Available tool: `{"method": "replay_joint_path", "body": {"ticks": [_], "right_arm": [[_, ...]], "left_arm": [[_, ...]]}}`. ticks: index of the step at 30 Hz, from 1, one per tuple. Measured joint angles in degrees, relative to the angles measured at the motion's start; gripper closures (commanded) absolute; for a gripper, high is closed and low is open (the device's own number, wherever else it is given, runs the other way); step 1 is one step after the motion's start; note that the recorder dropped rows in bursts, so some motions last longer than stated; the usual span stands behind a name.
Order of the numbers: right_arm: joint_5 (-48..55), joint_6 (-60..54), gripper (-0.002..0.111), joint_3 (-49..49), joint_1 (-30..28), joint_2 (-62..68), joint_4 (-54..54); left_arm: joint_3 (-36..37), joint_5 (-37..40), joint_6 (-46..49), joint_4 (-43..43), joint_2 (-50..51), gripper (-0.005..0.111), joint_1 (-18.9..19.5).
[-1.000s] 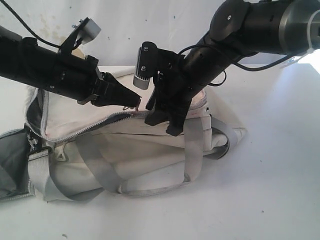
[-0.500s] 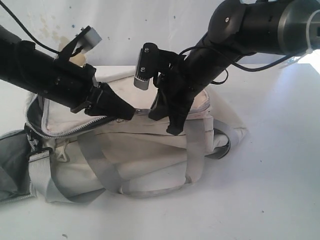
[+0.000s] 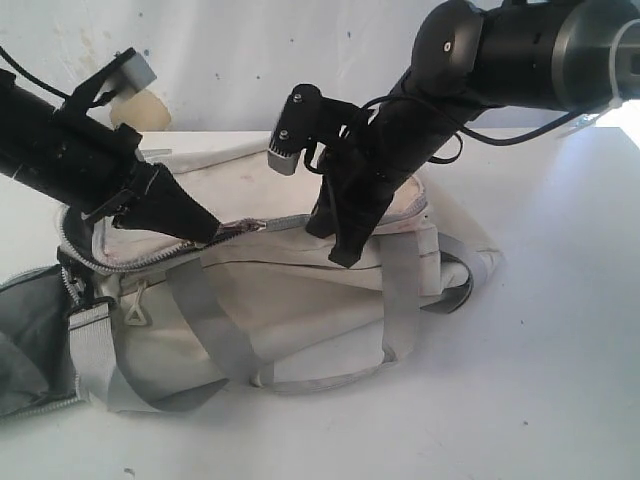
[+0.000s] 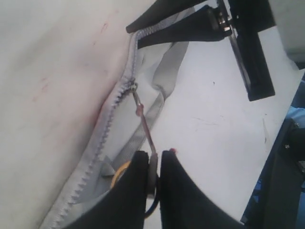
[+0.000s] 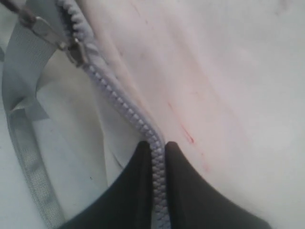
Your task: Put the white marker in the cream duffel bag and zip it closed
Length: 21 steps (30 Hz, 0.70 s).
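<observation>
Exterior view: your left end effector (image 3: 205,225) and right end effector (image 3: 335,245) both sit on the cream duffel bag (image 3: 300,300); the zipper (image 3: 268,222) between them is shut, but past the left one it gapes; the white marker is unseen, presumably inside. Left wrist view: the left end effector (image 4: 153,164) pinches the zipper pull (image 4: 145,126). Right wrist view: the right end effector (image 5: 157,150) clamps the closed teeth; I judge about half is left to zip.

No readable text or label on the cream duffel bag (image 3: 300,290)

Black arms (image 3: 60,150), grey cameras (image 3: 283,158), silver collar (image 3: 585,50)
</observation>
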Motion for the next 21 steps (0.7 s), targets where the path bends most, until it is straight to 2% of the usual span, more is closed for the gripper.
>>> {"method": "replay_joint_path", "body": {"ticks": [8,21], "right_arm": [[-2.0,2.9,0.108,0.0,0.5,0.0,-0.8],[-4.3,9.3,0.108,0.1,0.2,0.0,-5.3]], "left_arm": [[-0.1,1.7,-5.4,4.6,-0.1,0.107,0.0],[-0.1,3.6,-7.9,8.3,-0.5,0.107,0.4]]}}
